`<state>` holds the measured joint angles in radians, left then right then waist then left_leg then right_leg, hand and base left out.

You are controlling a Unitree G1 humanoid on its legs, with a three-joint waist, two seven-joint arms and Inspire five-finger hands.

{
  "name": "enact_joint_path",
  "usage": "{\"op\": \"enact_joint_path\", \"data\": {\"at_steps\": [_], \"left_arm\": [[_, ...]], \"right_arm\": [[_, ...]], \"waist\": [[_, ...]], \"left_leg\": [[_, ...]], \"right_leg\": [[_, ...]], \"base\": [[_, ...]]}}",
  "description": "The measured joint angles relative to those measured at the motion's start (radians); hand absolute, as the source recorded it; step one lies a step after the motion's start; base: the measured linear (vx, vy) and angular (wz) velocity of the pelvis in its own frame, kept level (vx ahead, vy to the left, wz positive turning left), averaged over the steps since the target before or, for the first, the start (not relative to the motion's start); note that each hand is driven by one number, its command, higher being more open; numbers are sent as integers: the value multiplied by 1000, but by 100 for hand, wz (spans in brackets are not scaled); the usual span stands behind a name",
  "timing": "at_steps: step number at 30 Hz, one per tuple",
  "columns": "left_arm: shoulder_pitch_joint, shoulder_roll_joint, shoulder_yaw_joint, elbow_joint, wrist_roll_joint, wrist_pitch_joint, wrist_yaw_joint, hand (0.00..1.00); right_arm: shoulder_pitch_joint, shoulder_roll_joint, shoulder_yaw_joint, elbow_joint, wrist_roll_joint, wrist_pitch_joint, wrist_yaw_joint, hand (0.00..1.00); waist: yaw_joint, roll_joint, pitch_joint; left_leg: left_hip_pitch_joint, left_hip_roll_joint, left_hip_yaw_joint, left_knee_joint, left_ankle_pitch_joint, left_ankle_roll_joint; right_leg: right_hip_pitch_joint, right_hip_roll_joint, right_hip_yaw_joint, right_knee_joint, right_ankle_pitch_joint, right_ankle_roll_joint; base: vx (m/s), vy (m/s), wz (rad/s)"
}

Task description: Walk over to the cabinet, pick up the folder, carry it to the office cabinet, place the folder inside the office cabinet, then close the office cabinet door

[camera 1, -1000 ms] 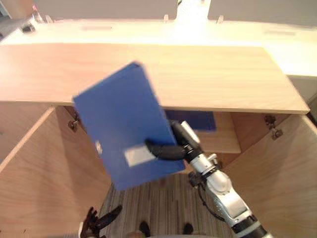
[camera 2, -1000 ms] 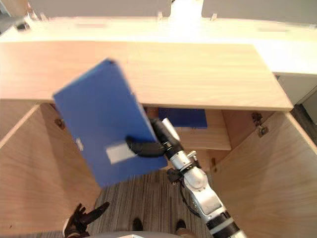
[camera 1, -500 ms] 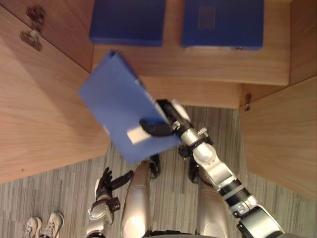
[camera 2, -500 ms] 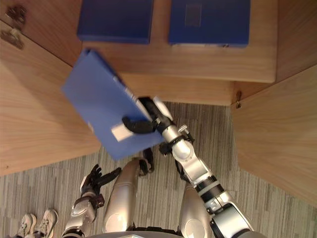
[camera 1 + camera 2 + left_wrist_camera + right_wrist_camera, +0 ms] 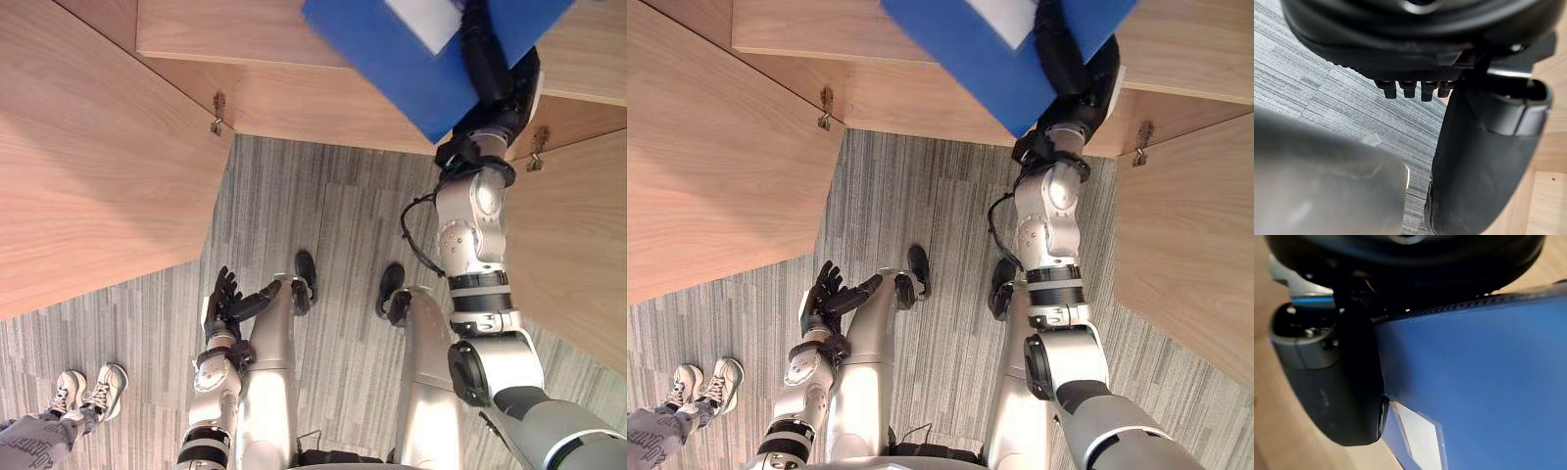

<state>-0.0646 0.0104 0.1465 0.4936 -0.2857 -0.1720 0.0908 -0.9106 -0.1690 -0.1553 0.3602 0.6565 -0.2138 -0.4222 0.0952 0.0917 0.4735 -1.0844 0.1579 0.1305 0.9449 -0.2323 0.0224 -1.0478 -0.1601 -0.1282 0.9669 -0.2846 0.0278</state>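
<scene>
Your right hand (image 5: pixel 495 83) grips the blue folder (image 5: pixel 402 59), thumb across its cover, up at the office cabinet (image 5: pixel 225 39) opening. Your left hand (image 5: pixel 223 308) hangs open beside the leg. Slide the folder in level, clear of the open doors (image 5: pixel 88 147), then let go.

1. No word, number or sign can be read anywhere.
2. The folder (image 5: pixel 392 54) bears a white label (image 5: pixel 423 14) on its blue cover. The label's face looks blank, and the thumb of the right hand (image 5: pixel 482 61) lies across one end of it.
3. In the right wrist view the label is a plain white slip in a clear sleeve, with no writing to make out.
4. The grey cloth (image 5: pixel 29 446) on a person at the lower left edge carries dark lettering, too small to read.
</scene>
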Motion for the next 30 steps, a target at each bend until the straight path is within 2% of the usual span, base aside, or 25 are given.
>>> {"op": "enact_joint_path", "data": {"at_steps": [2, 4, 7, 11, 15, 21, 23, 30], "left_arm": [[0, -3, -6, -3, -12, 0, 8, 100], [1, -3, -13, -10, -30, 1, 25, 100], [1, -6, -22, -22, -31, -1, 32, 100], [-1, -9, -36, -29, -43, -5, 35, 100], [-3, -9, -39, -27, -52, -6, 36, 100], [-18, -13, -42, 15, -52, -3, 36, 100], [-19, -14, -47, 37, -52, -2, 36, 100], [-37, -23, -58, 68, -57, -5, 36, 100]], "right_arm": [[-45, 3, -35, 42, 39, -2, -24, 100], [-68, 30, -58, 41, 103, -38, -61, 100], [-106, 33, -87, 61, 149, -53, -82, 100], [-157, 10, -103, 114, 209, -56, -81, 100], [-206, -4, -94, 144, 240, -56, -73, 100], [-224, 2, -26, 147, 265, -44, -23, 100], [-224, 16, -23, 168, 266, -36, -23, 100], [-249, 10, 56, 262, 264, 9, -7, 100]], "waist": [[2, 0, 0], [1, 1, -1], [-2, 1, -2], [-1, 2, -4], [-1, 3, -4], [-1, 2, -8], [-4, 2, -29], [-27, 3, -30]], "left_leg": [[-2, 0, -3, -5, 2, -1], [-2, -1, -9, -9, 4, -2], [-2, -13, -13, -26, 19, -2], [-2, -18, -24, -65, 42, -16], [1, -19, -33, -88, 67, -14], [58, -10, -27, -124, 71, -15], [70, -7, -22, -143, 73, -15], [117, -3, -4, -189, 79, -12]], "right_leg": [[0, 0, -6, -6, 0, 0], [5, -2, -16, -11, 0, -1], [5, -13, -22, -15, 1, -2], [11, -17, -43, -45, 19, -13], [17, -15, -58, -62, 29, -24], [73, -3, -63, -103, 37, -30], [84, 2, -63, -127, 46, -30], [133, 10, -64, -185, 68, -23]], "base": [[-2, -55, 2], [-1, -53, 5], [-31, -51, 12], [-75, -63, 9], [-45, -54, 6], [-8, -40, -3], [0, -24, -8], [7, -8, -5]]}}
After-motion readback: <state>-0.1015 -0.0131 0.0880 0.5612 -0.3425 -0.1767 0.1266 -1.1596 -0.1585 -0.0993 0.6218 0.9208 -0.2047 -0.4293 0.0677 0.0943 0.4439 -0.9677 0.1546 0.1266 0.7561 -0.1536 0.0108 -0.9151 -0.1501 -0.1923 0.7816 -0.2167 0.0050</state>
